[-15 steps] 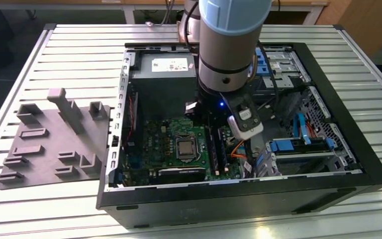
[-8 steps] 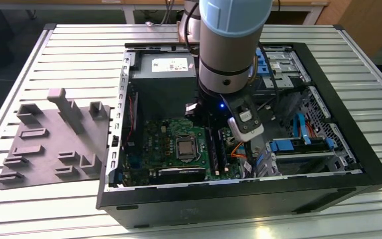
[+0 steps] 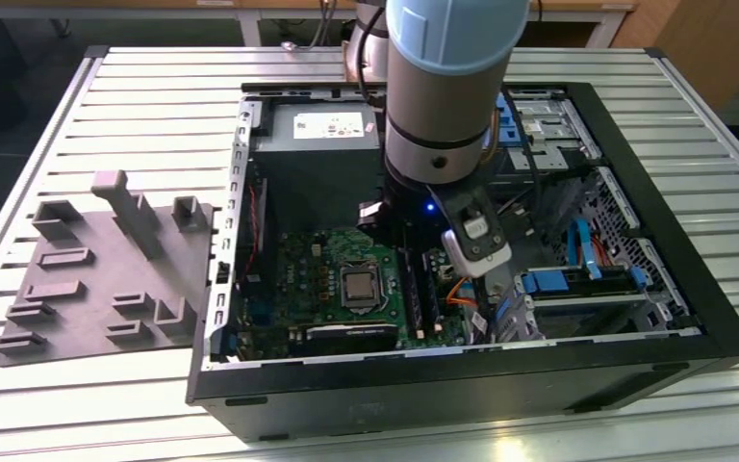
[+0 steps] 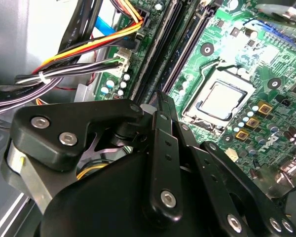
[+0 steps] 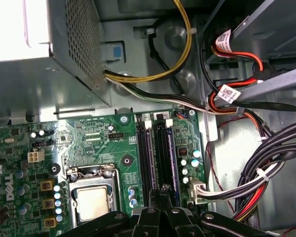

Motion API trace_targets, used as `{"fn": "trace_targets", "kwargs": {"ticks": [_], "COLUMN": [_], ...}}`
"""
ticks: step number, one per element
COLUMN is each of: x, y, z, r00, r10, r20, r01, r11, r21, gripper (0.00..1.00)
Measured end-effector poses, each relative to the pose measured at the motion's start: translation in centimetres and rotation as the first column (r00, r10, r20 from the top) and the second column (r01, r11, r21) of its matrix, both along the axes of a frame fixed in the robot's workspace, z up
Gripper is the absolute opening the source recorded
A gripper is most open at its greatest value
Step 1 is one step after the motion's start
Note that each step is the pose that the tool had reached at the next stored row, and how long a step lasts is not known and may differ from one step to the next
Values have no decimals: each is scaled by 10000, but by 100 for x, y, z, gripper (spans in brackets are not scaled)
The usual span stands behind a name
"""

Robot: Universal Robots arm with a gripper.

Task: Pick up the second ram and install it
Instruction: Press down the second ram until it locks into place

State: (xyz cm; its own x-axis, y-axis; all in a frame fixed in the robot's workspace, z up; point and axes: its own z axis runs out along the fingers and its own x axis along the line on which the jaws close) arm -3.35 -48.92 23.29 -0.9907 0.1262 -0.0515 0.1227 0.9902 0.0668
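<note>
Reaching down into the open case, the gripper (image 3: 418,256) is hovering right over the memory slots, and in the second wrist view its fingers (image 4: 163,143) are looking drawn together; we are not able to tell whether anything is pinched between them. We are seeing the slatted table (image 3: 151,96) carrying the computer case (image 3: 677,318), which is lying on its side. A grey holder (image 3: 100,279) is sitting at nine o'clock from the case in the exterior view. The green motherboard (image 5: 89,138) is lying flat inside. The second ram (image 5: 168,158), as far as we are making out, is standing as a dark strip in the slot beside the cable bundle (image 5: 266,168), directly under the fingertips. The processor socket (image 3: 361,287) is lying at nine o'clock from the gripper.
</note>
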Motion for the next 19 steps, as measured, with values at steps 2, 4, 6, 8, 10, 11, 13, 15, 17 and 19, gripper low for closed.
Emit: {"fn": "trace_targets", "kwargs": {"ticks": [2,4,6,8,10,11,13,15,17,19], "x": [0,0,0,0,0,0,0,0,0,0], "y": [-7,-13,-18,-23,-28,-30,-35,-42,-45,-48], "z": [0,0,0,0,0,0,-1,0,0,0], "r00": [10000,10000,10000,10000,10000,10000,10000,10000,10000,10000], "r10": [0,0,0,0,0,0,0,0,0,0], "r20": [0,1,0,0,0,0,0,0,0,0], "r01": [0,0,0,0,0,0,0,0,0,0], "r11": [10000,10000,10000,10000,10000,10000,10000,10000,10000,10000], "r21": [0,0,0,0,1,0,0,-1,-4,-7], "gripper": [11,11,11,11,11,11,11,11,11,11]}}
